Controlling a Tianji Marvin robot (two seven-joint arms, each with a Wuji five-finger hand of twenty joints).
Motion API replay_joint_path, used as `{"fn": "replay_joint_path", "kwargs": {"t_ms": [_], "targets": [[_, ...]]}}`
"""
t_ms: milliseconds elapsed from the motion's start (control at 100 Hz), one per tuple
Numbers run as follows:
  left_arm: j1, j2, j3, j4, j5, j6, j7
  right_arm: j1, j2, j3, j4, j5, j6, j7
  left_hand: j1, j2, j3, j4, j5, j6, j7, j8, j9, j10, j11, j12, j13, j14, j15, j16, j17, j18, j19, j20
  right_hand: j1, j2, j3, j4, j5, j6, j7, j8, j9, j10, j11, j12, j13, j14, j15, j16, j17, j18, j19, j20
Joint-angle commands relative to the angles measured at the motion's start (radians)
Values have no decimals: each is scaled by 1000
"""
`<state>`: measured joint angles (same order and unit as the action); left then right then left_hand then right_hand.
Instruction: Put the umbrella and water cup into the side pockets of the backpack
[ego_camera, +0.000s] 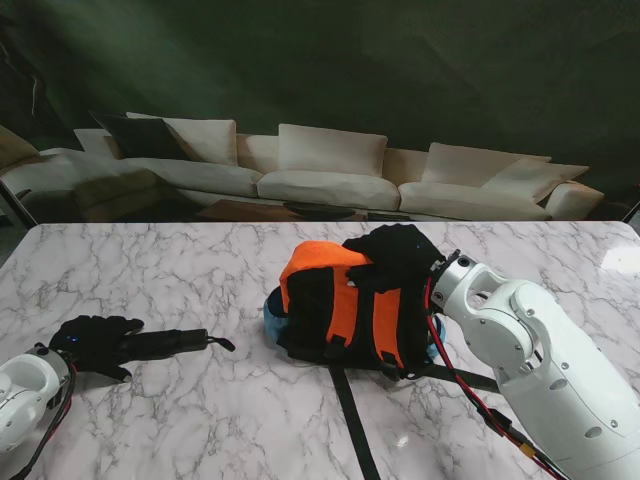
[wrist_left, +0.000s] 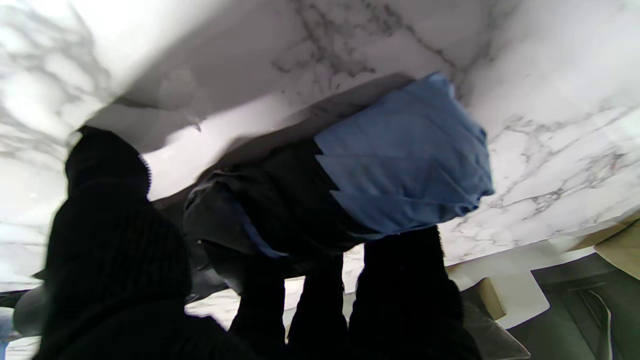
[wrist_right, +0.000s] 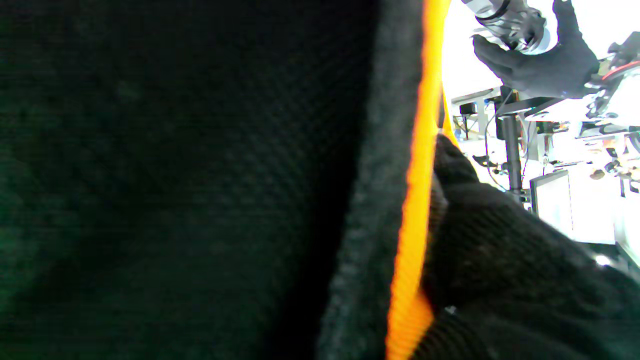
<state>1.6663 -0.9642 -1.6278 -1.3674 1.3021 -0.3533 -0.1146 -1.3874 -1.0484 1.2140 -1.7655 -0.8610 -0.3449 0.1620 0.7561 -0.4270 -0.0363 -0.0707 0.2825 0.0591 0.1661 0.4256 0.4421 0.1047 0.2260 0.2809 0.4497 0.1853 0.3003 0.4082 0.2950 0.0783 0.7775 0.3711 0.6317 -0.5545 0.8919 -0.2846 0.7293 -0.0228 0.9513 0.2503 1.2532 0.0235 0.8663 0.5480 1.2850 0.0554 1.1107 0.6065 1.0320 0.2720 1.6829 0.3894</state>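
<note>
The left hand was closing on the umbrella near the table's left edge; the right hand clutched the backpack mid-table.

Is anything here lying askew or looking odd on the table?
The backpack stands upright, one black strap trailing toward me. The right hand rests on its top. The left hand is closing on the umbrella flat on the table. Nothing looks spilled or damaged.

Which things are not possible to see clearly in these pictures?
- Water cup: not identifiable in any view; only something blue peeks from behind the backpack in the stand view.
- Side pockets: not visible in the stand view.
- Right wrist view: filled by backpack fabric.
- Umbrella: the left hand covers its near end.
</note>
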Motion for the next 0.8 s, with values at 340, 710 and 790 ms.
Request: {"fn": "replay_joint_path", "kwargs": {"t_ms": [340, 710, 790], "targets": [[-10, -5, 46, 50, 10, 69, -3, -7, 2, -12, 30, -6, 2, 7, 461, 82, 222, 85, 46, -135, 301, 151, 333, -107, 83, 323, 385, -2, 218, 164, 364, -43, 285, 2, 101, 76, 84, 40, 28, -151, 54, -8, -3, -29, 27, 0, 31, -8, 10, -6, 5, -3, 19, 14], [-27, -3, 56, 80, 28, 49, 124, -8, 3, -12, 30, -6, 3, 10, 535, 111, 307, 69, 180, -157, 418, 175, 453, -143, 43, 379, 506, -23, 397, 274, 551, -175, 616, -30, 104, 79, 82, 40, 29, -150, 54, -8, -4, -28, 27, 0, 31, -7, 9, -7, 3, -3, 18, 14], [-28, -4, 55, 80, 34, 38, 162, -8, 3, -11, 29, -6, 3, 12, 535, 109, 317, 65, 207, -147, 437, 181, 484, -138, 44, 397, 505, -32, 391, 277, 543, -174, 608, -36, 105, 80, 81, 40, 28, -150, 54, -9, -4, -27, 27, 0, 31, -5, 9, -6, 3, -3, 18, 14]]}}
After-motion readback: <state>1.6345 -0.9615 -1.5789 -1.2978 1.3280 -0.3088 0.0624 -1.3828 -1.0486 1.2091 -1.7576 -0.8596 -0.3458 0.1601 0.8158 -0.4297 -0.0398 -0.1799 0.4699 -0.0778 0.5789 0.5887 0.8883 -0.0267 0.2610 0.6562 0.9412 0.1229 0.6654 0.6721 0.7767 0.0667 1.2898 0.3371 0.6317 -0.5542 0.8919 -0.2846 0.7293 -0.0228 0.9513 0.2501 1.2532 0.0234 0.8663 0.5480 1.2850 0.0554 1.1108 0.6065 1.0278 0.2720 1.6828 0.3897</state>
